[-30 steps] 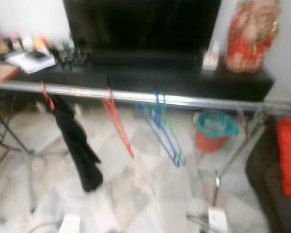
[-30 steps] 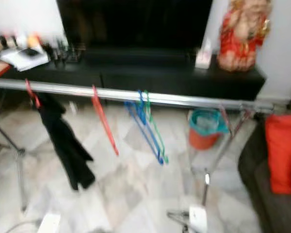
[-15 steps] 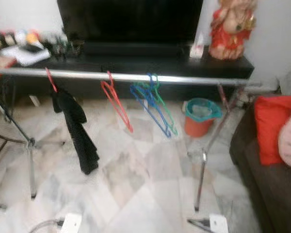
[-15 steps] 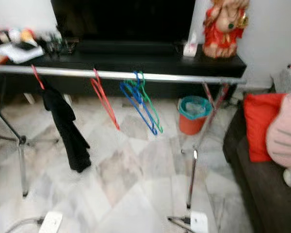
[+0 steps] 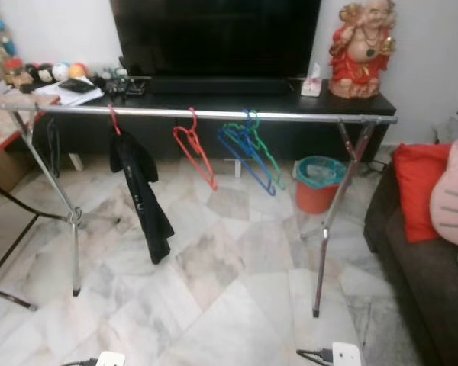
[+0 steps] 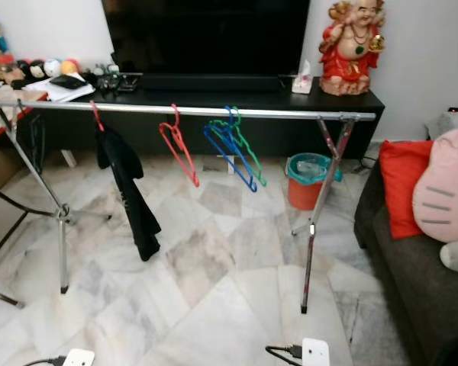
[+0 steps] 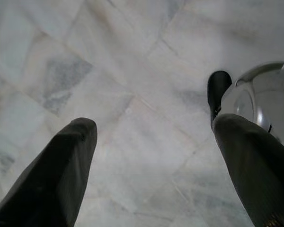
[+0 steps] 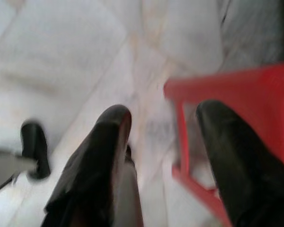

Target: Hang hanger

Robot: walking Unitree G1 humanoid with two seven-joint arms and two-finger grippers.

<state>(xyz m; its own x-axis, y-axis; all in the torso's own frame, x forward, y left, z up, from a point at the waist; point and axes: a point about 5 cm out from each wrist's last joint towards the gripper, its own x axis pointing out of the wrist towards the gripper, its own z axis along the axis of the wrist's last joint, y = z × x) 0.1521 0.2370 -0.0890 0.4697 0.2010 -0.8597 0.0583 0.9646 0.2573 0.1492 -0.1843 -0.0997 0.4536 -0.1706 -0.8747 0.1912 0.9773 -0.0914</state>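
Note:
A silver clothes rail (image 5: 214, 113) on folding legs crosses the room ahead of me. On it hang a red hanger (image 5: 196, 149), a blue hanger (image 5: 246, 157) and a green hanger (image 5: 264, 149) close together, and another red hanger (image 5: 113, 120) carrying a black garment (image 5: 143, 194). My left gripper (image 7: 155, 124) is open over bare marble floor. My right gripper (image 8: 164, 111) is open too; a blurred red frame (image 8: 236, 87) lies beyond its fingers, and I cannot tell what it is.
Behind the rail stands a black TV bench (image 5: 214, 95) with a red statue (image 5: 360, 47). An orange bin (image 5: 317, 187) sits under the rail's right end. A dark sofa (image 5: 427, 267) with a red cushion (image 5: 417, 191) is at the right, a table (image 5: 0, 130) at the left.
The camera has pulled back, so the whole rack now shows, sharper and farther off. The hangers and garment hang as before.

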